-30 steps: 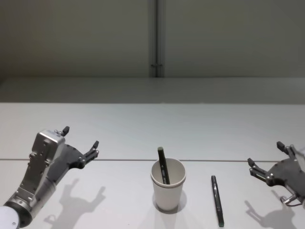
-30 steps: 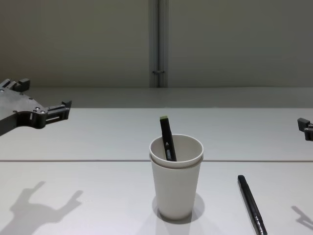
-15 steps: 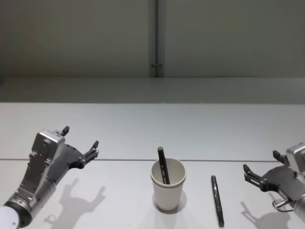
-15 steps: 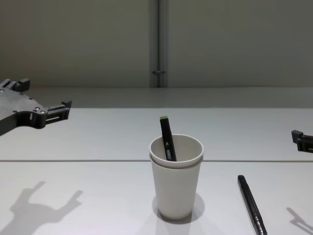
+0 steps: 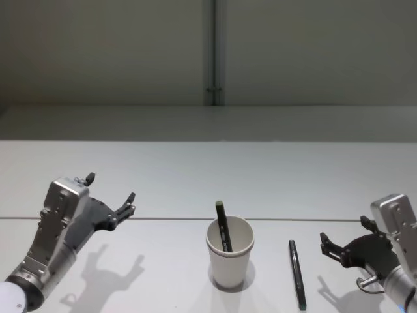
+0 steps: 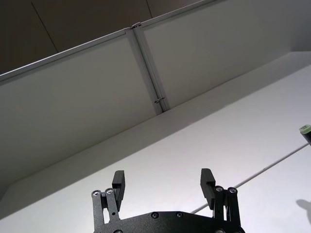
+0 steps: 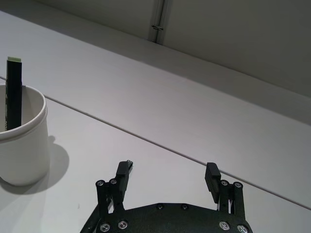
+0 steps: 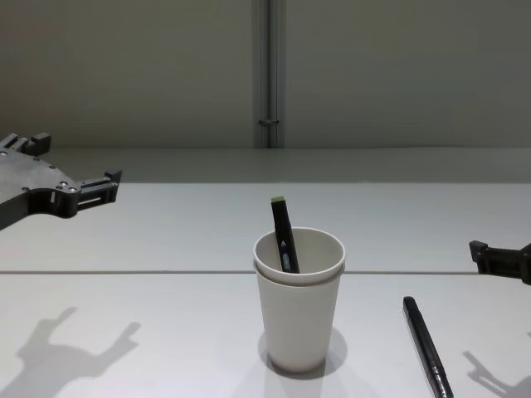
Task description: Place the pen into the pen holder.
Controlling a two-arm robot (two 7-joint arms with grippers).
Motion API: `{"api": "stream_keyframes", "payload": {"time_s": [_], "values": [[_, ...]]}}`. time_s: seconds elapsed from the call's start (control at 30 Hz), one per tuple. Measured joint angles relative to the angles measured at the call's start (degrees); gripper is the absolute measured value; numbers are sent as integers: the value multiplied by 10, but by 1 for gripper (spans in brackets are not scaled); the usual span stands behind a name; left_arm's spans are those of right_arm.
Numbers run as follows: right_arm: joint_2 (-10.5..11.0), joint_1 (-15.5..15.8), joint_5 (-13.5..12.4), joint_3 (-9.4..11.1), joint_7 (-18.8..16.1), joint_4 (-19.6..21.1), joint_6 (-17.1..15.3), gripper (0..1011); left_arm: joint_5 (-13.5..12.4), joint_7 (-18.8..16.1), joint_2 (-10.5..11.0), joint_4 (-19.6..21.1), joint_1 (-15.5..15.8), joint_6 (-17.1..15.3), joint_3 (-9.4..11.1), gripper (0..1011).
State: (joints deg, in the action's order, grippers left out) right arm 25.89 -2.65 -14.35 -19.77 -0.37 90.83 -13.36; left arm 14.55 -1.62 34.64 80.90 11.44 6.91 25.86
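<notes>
Off-white paper forms the pen holder [image 5: 230, 257], a tapered cup with a rolled rim and a second rim line just below. It stands upright on the pale desk [image 5: 169, 176] with a green-tipped pen [image 5: 223, 228] leaning inside. A black pen [image 5: 297, 274] lies flat on the desk just to its right. The right tool [image 5: 343, 233] hovers near that pen, fingers spread wide, grasping nothing. The left tool [image 5: 111, 187] hangs released and empty, well to the cup's left.

Loose pen [image 8: 426, 348] beside pen holder [image 8: 299, 319]
</notes>
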Motion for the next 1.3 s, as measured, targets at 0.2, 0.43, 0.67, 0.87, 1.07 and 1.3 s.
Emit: {"api": "stream_keyframes", "payload": {"time_s": [0.2, 0.43, 0.67, 0.87, 1.07, 1.3], "values": [[-19, -10, 3, -1, -2, -11, -23, 1001, 0, 0, 0, 0, 0, 0, 0, 1001], [-41, -22, 7, -1, -2, -25, -50, 1001, 0, 0, 0, 0, 0, 0, 0, 1002], [-63, -36, 16, -3, -1, -44, -76, 1001, 0, 0, 0, 0, 0, 0, 0, 1002], [-78, -43, 22, -5, 2, -55, -96, 1001, 0, 0, 0, 0, 0, 0, 0, 1001], [-93, -49, 30, -5, 5, -66, -117, 1001, 0, 0, 0, 0, 0, 0, 0, 1001], [-106, -54, 45, -8, 18, -69, -152, 1001, 0, 0, 0, 0, 0, 0, 0, 1001]]}}
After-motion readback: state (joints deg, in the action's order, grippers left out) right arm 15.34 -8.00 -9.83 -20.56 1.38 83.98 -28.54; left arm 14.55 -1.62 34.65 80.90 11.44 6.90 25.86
